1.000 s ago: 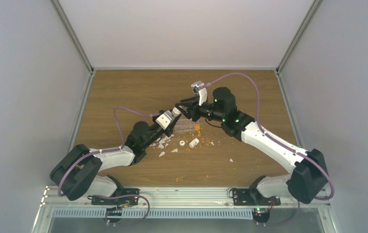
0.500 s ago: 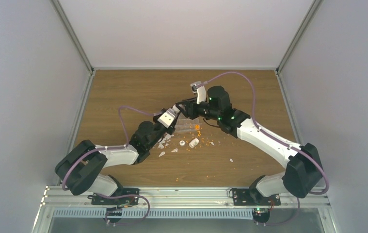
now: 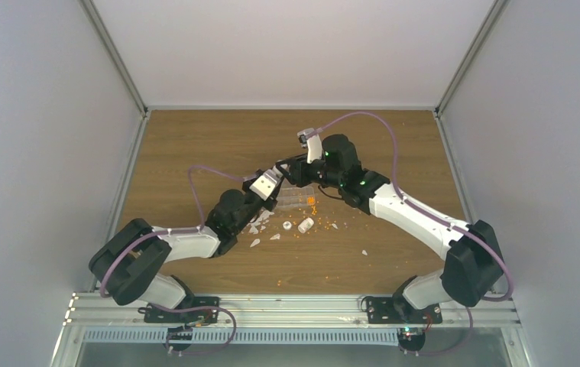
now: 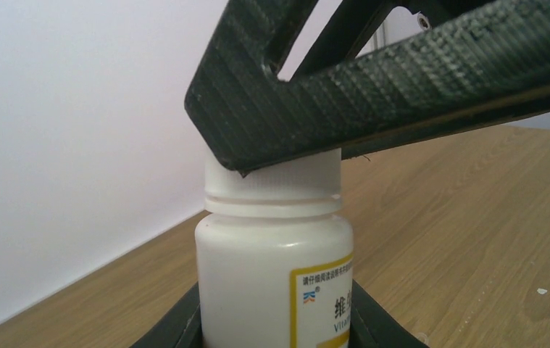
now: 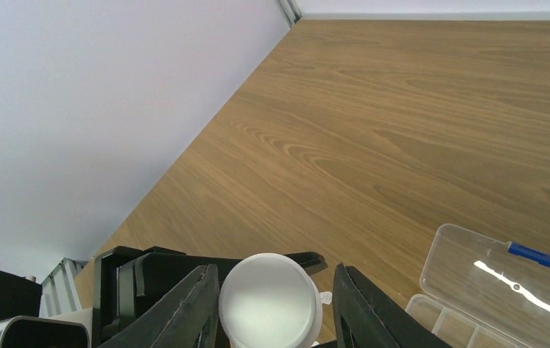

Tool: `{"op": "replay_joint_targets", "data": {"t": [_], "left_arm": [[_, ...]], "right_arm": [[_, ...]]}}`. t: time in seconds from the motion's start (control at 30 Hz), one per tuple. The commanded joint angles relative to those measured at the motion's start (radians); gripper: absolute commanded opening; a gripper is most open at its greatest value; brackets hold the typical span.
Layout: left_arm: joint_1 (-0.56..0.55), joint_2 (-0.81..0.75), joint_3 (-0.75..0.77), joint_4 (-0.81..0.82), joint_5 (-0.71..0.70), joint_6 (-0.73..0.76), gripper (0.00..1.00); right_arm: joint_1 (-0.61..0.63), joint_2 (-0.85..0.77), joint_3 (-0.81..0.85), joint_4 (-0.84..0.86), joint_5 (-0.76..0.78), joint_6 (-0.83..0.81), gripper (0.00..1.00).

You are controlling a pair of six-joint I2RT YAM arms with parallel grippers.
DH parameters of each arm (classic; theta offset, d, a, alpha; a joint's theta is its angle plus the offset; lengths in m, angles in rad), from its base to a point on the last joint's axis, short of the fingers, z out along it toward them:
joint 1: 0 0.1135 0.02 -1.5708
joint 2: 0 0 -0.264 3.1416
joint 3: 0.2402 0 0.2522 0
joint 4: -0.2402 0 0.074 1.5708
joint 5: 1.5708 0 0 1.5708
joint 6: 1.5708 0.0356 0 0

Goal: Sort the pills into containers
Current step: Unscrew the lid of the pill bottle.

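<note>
Status: early. Left gripper (image 4: 275,332) is clamped on the body of an upright white bottle (image 4: 272,268). Right gripper (image 5: 275,303) is spread wide, straddling the bottle's cap (image 4: 272,185). There's a sliver of gap on one side, so I read it as not gripping yet. Looks like the uncapping step.

Box (image 5: 489,283) lies lid open at 4 o'clock from the bottle, just beside both wrists. One orange clump of pills (image 3: 311,202) sits at the box's 4 o'clock corner; can't tell whether it's in a compartment or on the wood. More pills are strewn at 6 o'clock from the box, and another patch lies near the front edge. So most of the sorting is left.

Clutter at 6–7 o'clock from the box: a tipped vial (image 3: 306,224), a loose cap (image 3: 287,226) and white flakes (image 3: 256,226).

Room: open table (image 3: 195,145) from 9 round to 1 o'clock, walls well apart from both arms. The tight spot is the two grippers meeting nose to nose over the bottle, with the box edge close below the right wrist. I'd lift the cap straight up, then swing toward 12.
</note>
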Motion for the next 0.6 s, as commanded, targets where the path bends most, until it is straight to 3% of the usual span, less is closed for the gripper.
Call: {"op": "replay_joint_targets", "data": {"t": [0.0, 0.13, 0.33, 0.5, 0.57], "left_arm": [[-0.009, 0.015, 0.027, 0.063, -0.019, 0.006, 0.54], [-0.009, 0.016, 0.028, 0.06, -0.018, 0.007, 0.53], [-0.009, 0.018, 0.033, 0.05, -0.007, 0.015, 0.53], [-0.008, 0.0, 0.024, 0.051, 0.012, 0.012, 0.53], [-0.006, -0.023, 0.02, 0.04, 0.05, 0.011, 0.53]], "right_arm": [[0.003, 0.007, 0.028, -0.011, 0.002, -0.02, 0.94], [0.003, 0.006, 0.025, -0.011, 0.005, -0.024, 0.86], [0.003, -0.001, 0.015, -0.005, -0.007, -0.058, 0.63], [0.003, -0.041, -0.039, 0.064, -0.132, -0.19, 0.5], [0.001, -0.084, -0.095, 0.121, -0.216, -0.278, 0.5]]}}
